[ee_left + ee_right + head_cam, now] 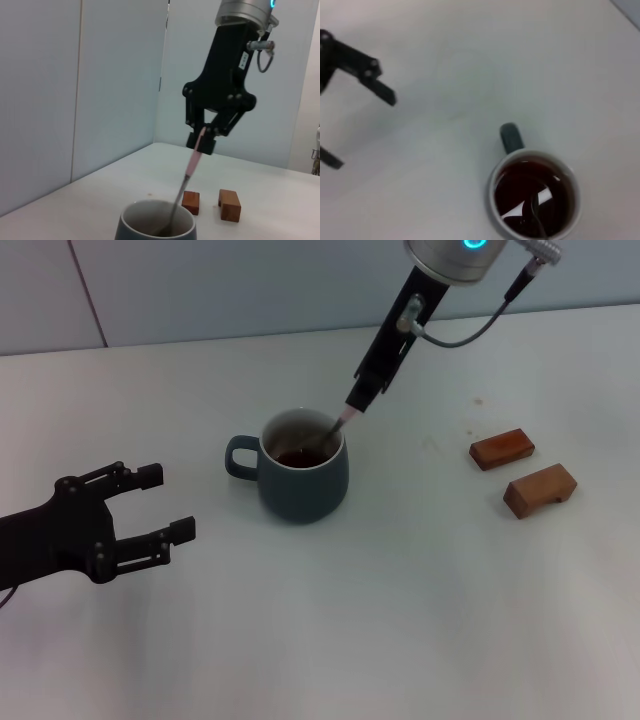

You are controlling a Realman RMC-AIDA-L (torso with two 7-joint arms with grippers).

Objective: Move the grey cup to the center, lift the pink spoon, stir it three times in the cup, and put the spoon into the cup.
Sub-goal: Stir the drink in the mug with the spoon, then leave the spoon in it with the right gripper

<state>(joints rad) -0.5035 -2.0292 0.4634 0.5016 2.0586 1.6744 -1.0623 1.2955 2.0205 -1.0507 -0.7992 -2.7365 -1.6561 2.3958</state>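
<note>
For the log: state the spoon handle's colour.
Pale pink; the pink spoon shows best in the left wrist view, held by the right gripper.

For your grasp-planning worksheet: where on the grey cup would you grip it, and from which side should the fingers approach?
Grip the cup by its loop handle, coming from the robot's left, where the open left gripper waits. The handle sticks out that way, while the rounded body is wide. Above the rim, the right gripper holds the spoon in dark liquid, so a top approach is blocked.
</note>
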